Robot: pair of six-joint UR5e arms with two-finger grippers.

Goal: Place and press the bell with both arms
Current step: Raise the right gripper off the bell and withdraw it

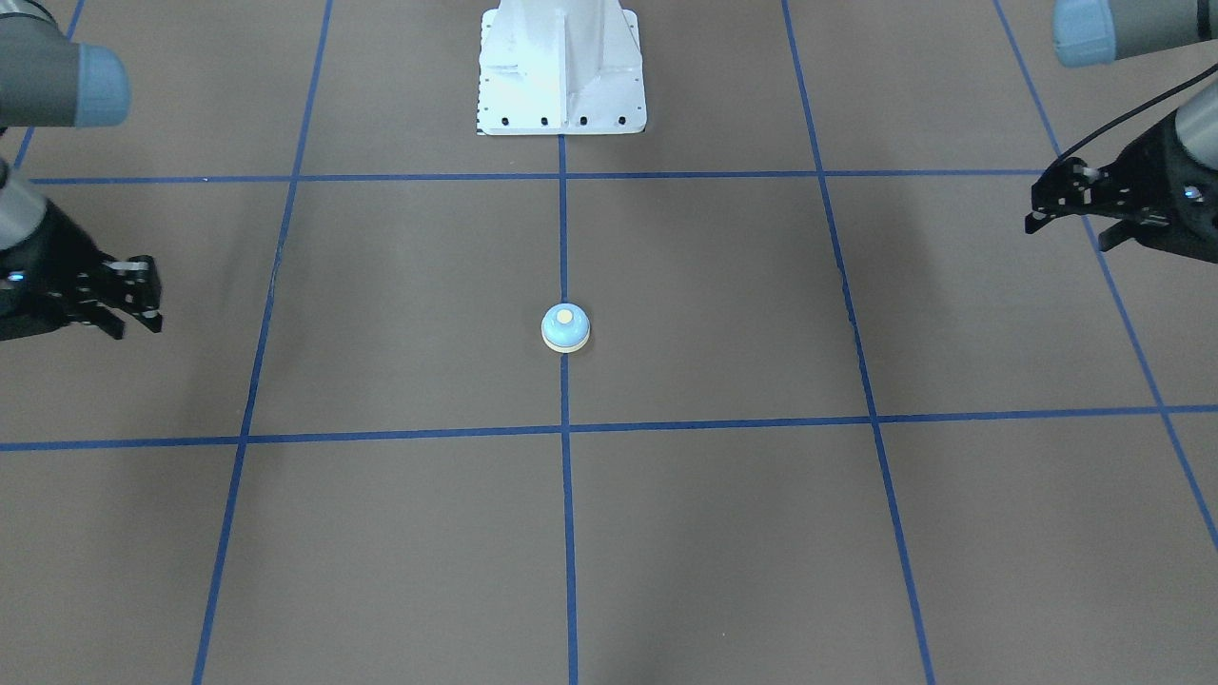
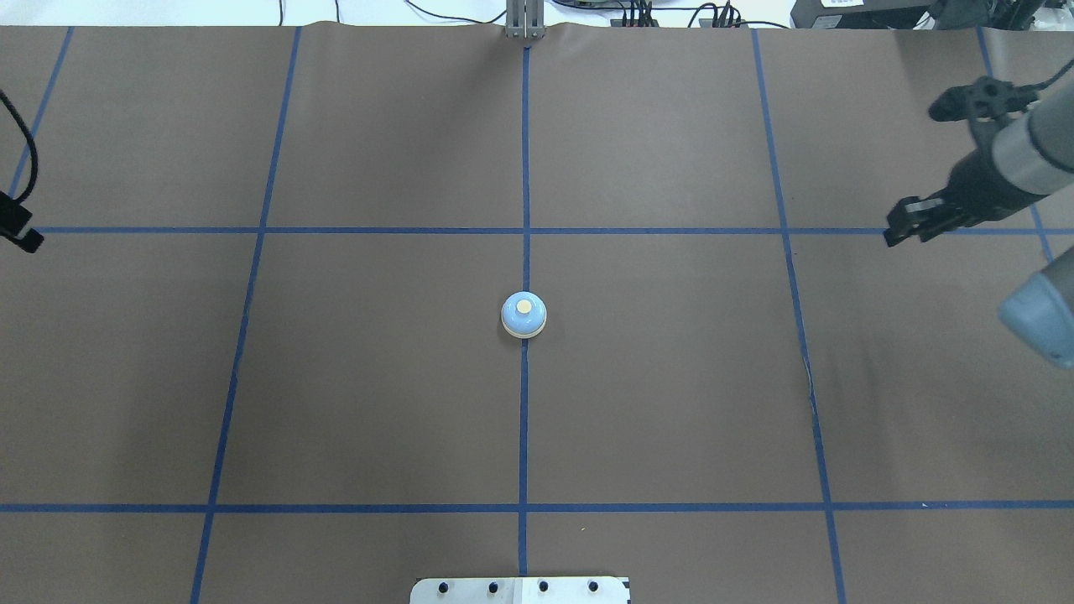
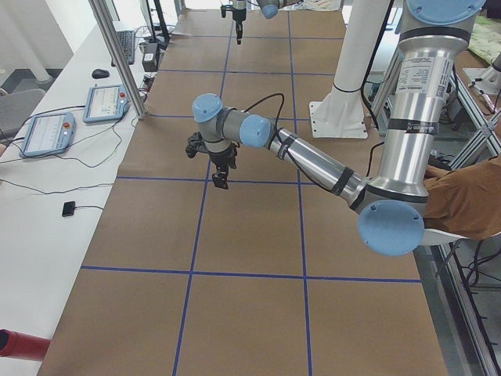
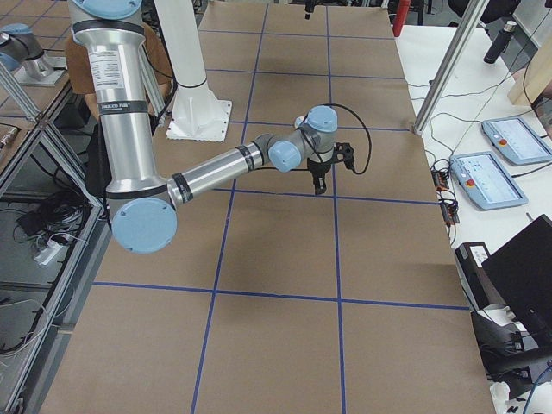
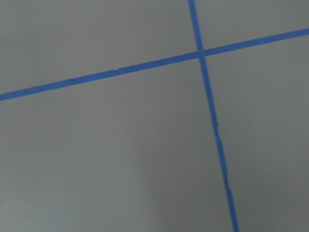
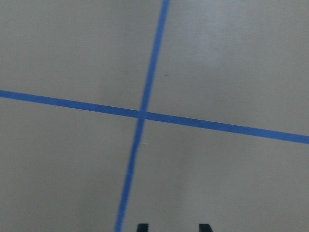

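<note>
The bell [image 1: 565,328] sits upright on the brown bench [image 2: 377,377], its cream button facing up and nothing touching it. It lies between the two sets of jaws and well apart from each. It rests on the blue tape line [image 2: 524,168] that runs out from the white pedestal [image 1: 561,67], and in the overhead view it is a little nearer the robot's base than either set of jaws. The left arm [image 3: 313,160] reaches out over its own end of the bench with its jaws pointing down. In the front-facing view they show as two black prongs standing apart with bare bench between them, so they are parted and hold nothing. The left wrist view shows no part of them, only the bench surface and a tape crossing below. The right arm [image 4: 216,168] reaches out over the opposite end in the same way, jaws pointing down. In the right wrist view its two fingertips [image 6: 142,227] peek in at the bottom edge with a clear gap between them and nothing in that gap, so these jaws are also spread and empty. A tape crossing lies on the bench just ahead of them. Both sets of jaws hang over the outer grid squares, and the bell is alone on the tape line between the two middle squares.
</note>
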